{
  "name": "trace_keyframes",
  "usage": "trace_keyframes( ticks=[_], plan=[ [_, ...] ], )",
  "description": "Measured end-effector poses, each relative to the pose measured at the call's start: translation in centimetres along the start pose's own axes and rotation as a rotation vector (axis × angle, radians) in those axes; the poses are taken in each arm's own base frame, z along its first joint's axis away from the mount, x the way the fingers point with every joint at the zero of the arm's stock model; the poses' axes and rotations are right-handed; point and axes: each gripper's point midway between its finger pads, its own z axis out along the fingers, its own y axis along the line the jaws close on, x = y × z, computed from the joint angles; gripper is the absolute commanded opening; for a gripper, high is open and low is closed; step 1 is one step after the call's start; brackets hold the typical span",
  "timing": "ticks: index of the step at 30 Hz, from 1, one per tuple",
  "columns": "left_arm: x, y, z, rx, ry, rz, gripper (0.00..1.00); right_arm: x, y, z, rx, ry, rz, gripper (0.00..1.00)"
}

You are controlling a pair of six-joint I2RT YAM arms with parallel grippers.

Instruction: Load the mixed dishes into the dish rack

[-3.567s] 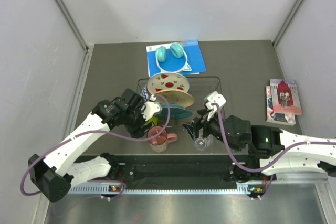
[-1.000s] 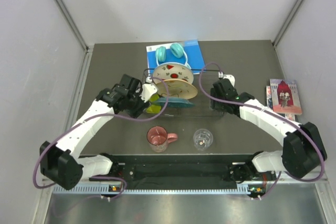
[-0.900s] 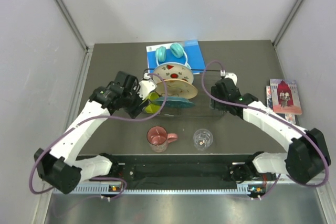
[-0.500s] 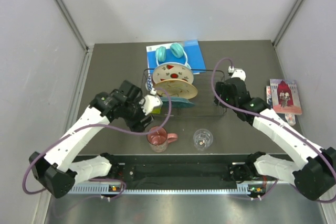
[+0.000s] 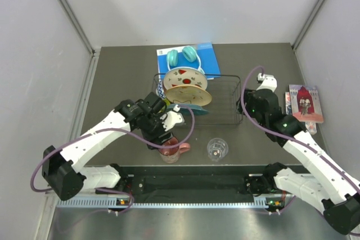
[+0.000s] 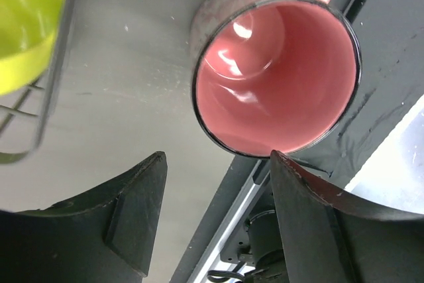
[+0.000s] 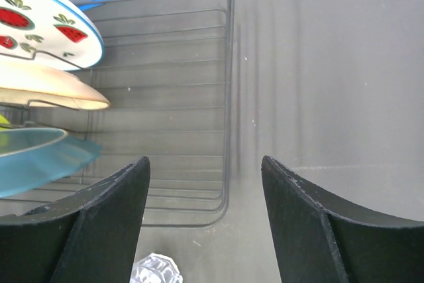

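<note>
The black wire dish rack (image 5: 225, 102) holds three plates on edge in its left half: the white watermelon plate (image 5: 183, 80), the cream floral plate (image 5: 196, 96) and the teal plate (image 5: 196, 108). The lime-green bowl (image 6: 23, 24) sits at the rack's near left corner. The pink mug (image 5: 171, 151) stands upright on the table in front of the rack. My left gripper (image 6: 217, 164) hovers open just above its rim (image 6: 278, 84), holding nothing. The clear glass (image 5: 217, 148) stands to the mug's right. My right gripper (image 7: 205, 164) is open and empty, above the rack's near right corner.
A blue book (image 5: 208, 60) with teal cat-ear headphones (image 5: 183, 56) lies behind the rack. Two picture books (image 5: 304, 108) lie at the right wall. The black base rail (image 5: 191, 184) runs along the near edge, close in front of the mug.
My left arm has pulled back from the rack's left end to above the pink mug, leaving the lime-green bowl in the rack. My right arm has drawn back to the right of the rack.
</note>
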Motion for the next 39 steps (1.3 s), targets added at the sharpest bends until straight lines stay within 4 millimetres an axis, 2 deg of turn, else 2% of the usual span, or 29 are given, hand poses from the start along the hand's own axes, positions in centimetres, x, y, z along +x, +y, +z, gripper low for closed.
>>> trace_keyframes(
  ticks=[9, 14, 19, 28, 31, 32, 34, 35, 36, 39],
  plan=[
    [-3.2, 0.6, -0.8, 0.005, -0.04, -0.023, 0.65, 1.1, -0.5, 0.1, 0.011, 0.022, -0.017, 0.65],
    [-3.1, 0.2, -0.4, 0.027, -0.036, -0.058, 0.62, 1.2, -0.6, 0.1, 0.012, 0.022, -0.018, 0.65],
    [-2.0, -0.1, 0.9, 0.043, 0.016, -0.081, 0.59, 0.7, -0.7, -0.4, 0.01, 0.003, -0.018, 0.64],
    [-1.2, 0.7, 4.3, 0.038, 0.099, -0.092, 0.54, 0.2, -0.9, -1.0, 0.005, -0.021, -0.008, 0.64],
    [-1.4, 0.9, 5.1, 0.041, 0.103, -0.092, 0.44, 0.4, -1.1, -1.3, 0.008, -0.015, -0.011, 0.64],
    [-1.5, 0.9, 5.3, 0.042, 0.103, -0.09, 0.31, 0.4, -1.2, -1.4, 0.009, -0.013, -0.011, 0.64],
    [-1.4, 0.9, 5.7, 0.045, 0.109, -0.091, 0.16, 0.3, -1.3, -1.8, 0.01, -0.01, -0.012, 0.64],
    [-1.4, 0.9, 5.7, 0.046, 0.112, -0.093, 0.05, 0.1, -1.3, -1.9, 0.01, -0.012, -0.011, 0.64],
    [-1.4, 1.1, 5.8, 0.033, 0.115, -0.082, 0.0, -0.2, -1.2, -2.2, 0.007, -0.018, -0.008, 0.64],
    [-1.6, 0.8, 5.8, 0.038, 0.105, -0.074, 0.0, -0.9, -1.1, -2.7, -0.002, -0.039, 0.004, 0.64]
  ],
)
